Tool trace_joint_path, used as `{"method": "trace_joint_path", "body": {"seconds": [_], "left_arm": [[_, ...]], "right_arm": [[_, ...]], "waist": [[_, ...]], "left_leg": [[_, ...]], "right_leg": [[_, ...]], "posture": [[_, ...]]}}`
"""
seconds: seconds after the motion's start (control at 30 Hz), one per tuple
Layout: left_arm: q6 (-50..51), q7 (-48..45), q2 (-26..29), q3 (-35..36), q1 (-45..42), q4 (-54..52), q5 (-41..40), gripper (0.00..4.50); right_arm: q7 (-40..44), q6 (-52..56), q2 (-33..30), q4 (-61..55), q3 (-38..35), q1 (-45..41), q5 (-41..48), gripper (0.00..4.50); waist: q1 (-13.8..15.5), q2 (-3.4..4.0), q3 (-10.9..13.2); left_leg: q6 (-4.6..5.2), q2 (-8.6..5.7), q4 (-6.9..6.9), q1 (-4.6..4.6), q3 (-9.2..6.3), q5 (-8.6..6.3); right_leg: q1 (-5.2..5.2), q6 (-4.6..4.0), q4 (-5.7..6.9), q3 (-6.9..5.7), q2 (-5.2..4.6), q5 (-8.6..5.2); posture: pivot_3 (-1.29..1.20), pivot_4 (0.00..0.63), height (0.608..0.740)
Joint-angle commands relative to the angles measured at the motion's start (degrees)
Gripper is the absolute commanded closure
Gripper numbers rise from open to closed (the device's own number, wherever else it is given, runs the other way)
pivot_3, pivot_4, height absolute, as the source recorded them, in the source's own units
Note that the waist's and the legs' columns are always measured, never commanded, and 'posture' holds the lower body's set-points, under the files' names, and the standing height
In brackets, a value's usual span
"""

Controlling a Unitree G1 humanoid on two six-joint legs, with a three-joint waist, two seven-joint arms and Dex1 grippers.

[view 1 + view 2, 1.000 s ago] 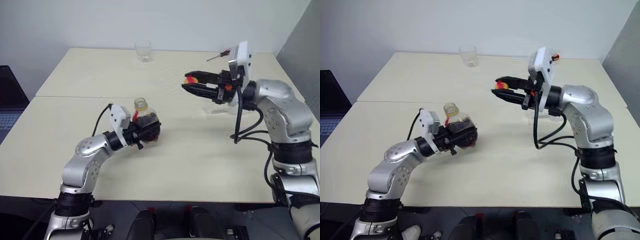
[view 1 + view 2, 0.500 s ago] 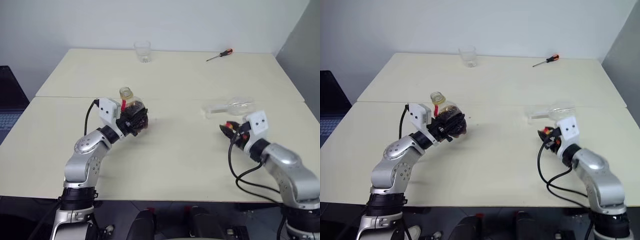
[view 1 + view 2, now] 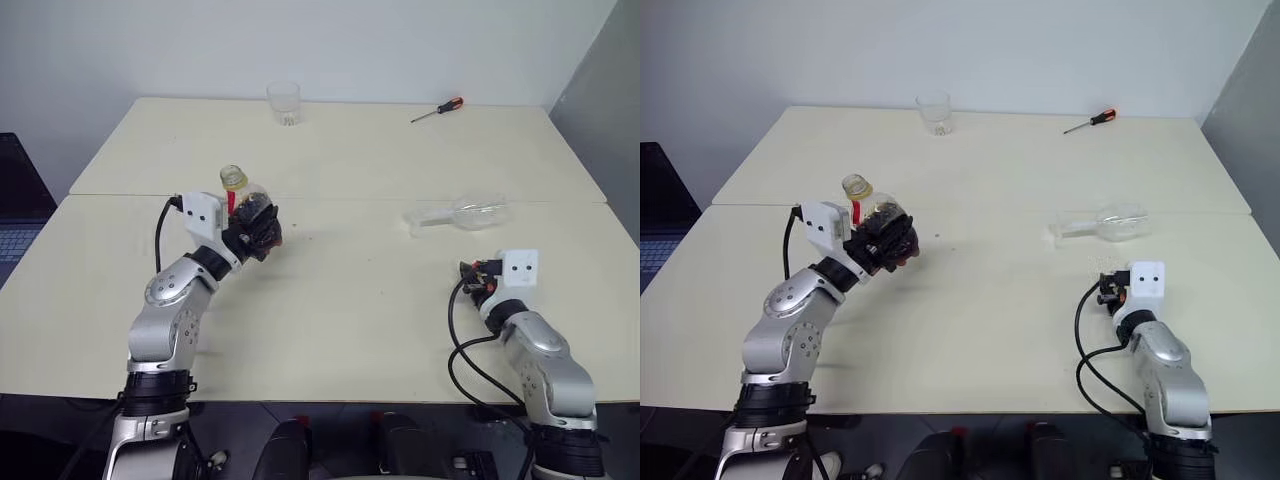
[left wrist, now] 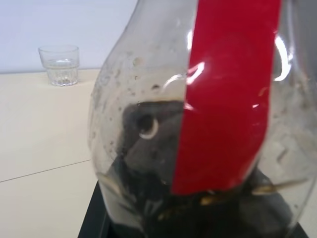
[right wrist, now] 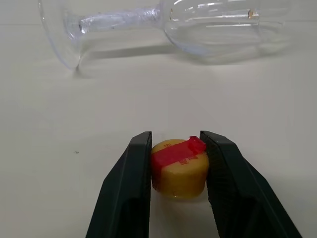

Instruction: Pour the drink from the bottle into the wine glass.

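Note:
My left gripper (image 3: 258, 226) is shut on the bottle (image 3: 243, 200), which it holds above the left middle of the table, open neck up and leaning slightly. The dark drink (image 3: 253, 209) fills its lower body, partly behind the black fingers. Up close, the bottle's (image 4: 198, 124) red label band crosses the left wrist view. The wine glass (image 3: 460, 213) lies on its side at the right, foot pointing left, and appears empty (image 5: 173, 20). Just in front of it my right gripper (image 5: 176, 138) is shut on the yellow-and-red cap (image 5: 179, 168), low at the table surface.
A short clear tumbler (image 3: 284, 102) stands at the far middle of the table, with a red-handled screwdriver (image 3: 437, 109) to its right. A seam (image 3: 350, 196) joins the two tabletops. A dark laptop (image 3: 15, 200) sits off the left edge.
My right arm has dropped from high over the table to the surface at the front right, still gripping the cap. The left arm carried the bottle left and farther away.

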Motion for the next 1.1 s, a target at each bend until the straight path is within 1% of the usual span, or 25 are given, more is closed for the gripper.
{"method": "trace_joint_path", "body": {"seconds": [0.03,0.3,0.47,0.67,0.73,0.77,0.9,0.93,0.97,1.0,1.1], "left_arm": [[-1.84,0.84,0.33,1.93,-0.21,-1.06,0.24,2.84],[-1.35,4.51,-0.91,4.6,0.53,0.89,-0.63,2.84],[-4.19,6.23,0.81,7.9,-0.99,6.9,0.94,2.84],[-9.35,7.19,2.79,9.77,-5.53,15.49,2.86,2.84],[-10.78,7.29,3.13,10.16,-6.84,17.78,3.19,2.84],[-11.4,7.18,3.28,10.28,-7.36,18.86,3.32,2.84],[-13.24,6.57,3.75,10.41,-8.59,22.03,3.59,2.84],[-13.64,6.47,3.82,10.4,-8.75,22.6,3.62,2.84],[-13.96,6.39,3.86,10.36,-8.89,23.06,3.63,2.84],[-14.23,6.37,3.88,10.33,-9.02,23.46,3.65,2.84],[-14.99,6.32,4.03,10.27,-9.44,24.72,3.68,2.84]], "right_arm": [[-0.72,-1.54,0.38,-0.37,-0.53,-0.26,-0.25,3.25],[-0.51,-2.05,0.67,0.92,0.96,-0.37,-0.57,3.25],[1.77,-3.26,-0.41,1.01,2.65,-0.75,-0.8,3.25],[3.17,-2.73,-1.06,2.62,3.18,-1.36,-0.56,3.25],[3.59,-2.85,-1.35,3.23,3.39,-1.58,-0.73,2.55],[3.97,-2.7,-1.39,3.37,3.37,-1.65,-0.46,2.35],[4.49,-2.46,-2.17,2.91,3.34,-1.43,-0.66,0.94],[4.61,-2.2,-2.41,2.43,3.11,-1.24,-0.55,0.49],[4.9,-1.79,-2.73,1.55,2.75,-1.03,-0.17,0.22],[5.44,-1.52,-3.18,0.49,2.48,-0.82,0.39,0.02],[8.22,0.13,-5.16,-4.03,1.84,0.33,3.05,0.02]], "waist": [[0.0,0.0,0.0],[-0.03,-0.01,-0.01],[-0.09,-0.01,-0.02],[0.0,-0.08,-0.06],[0.01,-0.12,-0.09],[-0.01,-0.12,-0.09],[-0.01,-0.15,-0.12],[-0.01,-0.15,-0.12],[-0.01,-0.15,-0.12],[0.0,-0.15,-0.12],[0.02,-0.15,-0.11]], "left_leg": [[0.0,0.0,0.0,0.0,0.0,0.0],[0.0,0.01,0.0,0.0,-0.01,0.0],[0.0,0.02,0.01,0.02,-0.01,0.0],[0.01,-0.01,0.04,0.0,-0.01,0.0],[0.0,-0.01,0.05,0.01,-0.01,0.0],[0.0,-0.02,0.05,0.01,0.0,0.0],[0.0,-0.01,0.05,0.01,-0.01,0.0],[0.0,-0.02,0.05,0.01,-0.02,0.0],[0.0,-0.02,0.05,0.01,-0.02,0.0],[0.0,-0.02,0.06,0.0,-0.03,0.0],[0.0,-0.02,0.07,-0.02,-0.04,0.0]], "right_leg": [[0.0,0.0,0.0,0.0,0.0,0.0],[0.0,0.0,0.0,-0.01,0.0,0.0],[0.0,0.0,0.03,-0.02,0.01,0.0],[0.01,0.0,0.03,-0.05,0.01,0.0],[0.02,0.0,0.03,-0.06,0.01,0.0],[0.02,0.0,0.03,-0.07,0.01,0.0],[0.02,0.0,0.03,-0.06,0.0,0.0],[0.02,0.0,0.04,-0.05,0.0,0.0],[0.02,0.0,0.04,-0.05,-0.01,0.0],[0.02,0.0,0.04,-0.06,-0.01,0.0],[0.02,0.0,0.04,-0.07,-0.01,0.0]], "posture": [[0.0,0.15,0.74],[0.0,0.15,0.74],[0.0,0.15,0.74],[0.0,0.15,0.74],[0.0,0.15,0.74],[0.0,0.15,0.74],[0.0,0.15,0.74],[0.0,0.15,0.74],[0.0,0.15,0.74],[0.0,0.15,0.74],[0.0,0.15,0.74]]}}
